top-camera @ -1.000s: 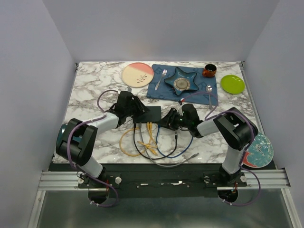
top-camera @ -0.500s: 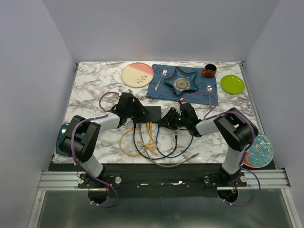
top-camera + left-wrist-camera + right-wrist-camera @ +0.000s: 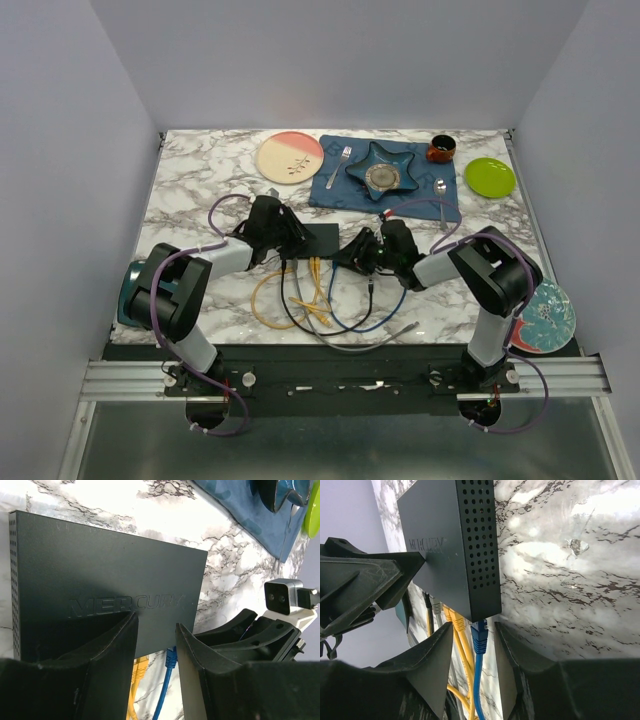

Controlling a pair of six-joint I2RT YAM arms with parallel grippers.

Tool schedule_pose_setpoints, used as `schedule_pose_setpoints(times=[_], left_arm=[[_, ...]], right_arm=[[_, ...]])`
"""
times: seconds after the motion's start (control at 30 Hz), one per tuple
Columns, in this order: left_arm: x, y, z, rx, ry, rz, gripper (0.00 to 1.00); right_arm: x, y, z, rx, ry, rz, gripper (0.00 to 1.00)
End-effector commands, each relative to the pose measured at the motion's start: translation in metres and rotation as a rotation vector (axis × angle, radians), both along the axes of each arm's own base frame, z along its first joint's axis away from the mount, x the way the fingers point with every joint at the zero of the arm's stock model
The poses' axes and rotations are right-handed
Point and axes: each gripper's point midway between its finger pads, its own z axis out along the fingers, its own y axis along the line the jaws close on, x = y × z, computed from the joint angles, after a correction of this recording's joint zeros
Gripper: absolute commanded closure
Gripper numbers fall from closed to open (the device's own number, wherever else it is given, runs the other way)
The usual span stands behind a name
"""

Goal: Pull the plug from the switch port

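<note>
The switch (image 3: 318, 240) is a flat black box in the middle of the table, also seen in the left wrist view (image 3: 100, 565) and the right wrist view (image 3: 450, 535). Yellow plugs (image 3: 456, 622), a grey one and a black one sit in its near edge. A blue plug (image 3: 479, 632) sits in the end port and also shows in the left wrist view (image 3: 171, 656). My right gripper (image 3: 473, 627) is open, with its fingers on either side of the blue plug and not touching it. My left gripper (image 3: 156, 625) is open over the switch's top.
Yellow, blue, black and grey cables (image 3: 305, 305) loop toward the near edge. Behind the switch lies a dark blue placemat (image 3: 430, 200) with a star dish (image 3: 382, 168), a fork and a spoon. A pink plate (image 3: 290, 157), a red cup (image 3: 440, 149), a green plate (image 3: 490, 177) and a patterned plate (image 3: 548, 315) are also there.
The left arm has shifted slightly toward the switch. The right gripper has barely moved. The plugs are still seated.
</note>
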Motion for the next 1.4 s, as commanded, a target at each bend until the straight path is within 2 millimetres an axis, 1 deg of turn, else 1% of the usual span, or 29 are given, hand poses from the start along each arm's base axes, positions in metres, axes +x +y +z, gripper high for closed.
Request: schedule_pose_setpoints(times=[0.0,0.23,0.3,0.43,0.6,0.67,0.77,0.8,0.93,0.97,1.0,1.03,1.1,1.2,1.27,1.37], left_arm=[[-0.009,-0.004,-0.006,-0.022,0.022,-0.014,0.50],[-0.013,-0.007,-0.008,-0.020,0.027,-0.024,0.50],[-0.013,-0.008,-0.008,-0.020,0.025,-0.026,0.50],[-0.014,-0.007,-0.009,-0.019,0.030,-0.025,0.50],[-0.016,-0.007,-0.010,-0.017,0.029,-0.028,0.50],[-0.017,-0.008,-0.009,-0.018,0.027,-0.030,0.50],[-0.018,-0.008,-0.010,-0.016,0.030,-0.031,0.50],[-0.019,-0.008,-0.010,-0.016,0.030,-0.033,0.50],[-0.021,-0.008,-0.008,-0.022,0.029,-0.036,0.50],[-0.022,-0.010,-0.006,-0.029,0.025,-0.040,0.50],[-0.022,-0.012,-0.004,-0.040,0.021,-0.045,0.50],[-0.024,-0.016,-0.001,-0.055,0.018,-0.061,0.50],[-0.025,-0.022,0.003,-0.075,0.011,-0.079,0.50],[-0.030,-0.034,0.008,-0.098,0.002,-0.117,0.50],[-0.035,-0.040,0.005,-0.098,0.010,-0.135,0.50],[-0.036,-0.043,-0.001,-0.099,0.024,-0.137,0.50]], right_arm=[[-0.014,-0.013,-0.028,-0.070,0.082,-0.028,0.54],[-0.006,-0.013,-0.033,-0.081,0.099,-0.064,0.60],[-0.005,-0.012,-0.034,-0.078,0.099,-0.064,0.66],[-0.002,-0.010,-0.035,-0.069,0.110,-0.068,0.66],[-0.001,-0.007,-0.035,-0.042,0.120,-0.078,0.59],[0.001,-0.007,-0.033,-0.035,0.121,-0.091,0.60],[0.003,-0.007,-0.032,-0.038,0.114,-0.097,0.66],[0.002,-0.008,-0.032,-0.040,0.114,-0.100,0.72],[-0.001,-0.010,-0.036,-0.050,0.114,-0.091,0.87],[-0.001,-0.011,-0.036,-0.052,0.115,-0.092,0.88],[-0.002,-0.011,-0.038,-0.055,0.116,-0.090,0.92],[-0.003,-0.012,-0.040,-0.059,0.115,-0.087,0.94],[-0.006,-0.013,-0.041,-0.064,0.117,-0.082,0.99],[-0.007,-0.013,-0.041,-0.074,0.104,-0.070,0.99],[-0.007,-0.015,-0.043,-0.093,0.097,-0.064,0.99],[-0.008,-0.016,-0.042,-0.105,0.088,-0.050,0.99]])
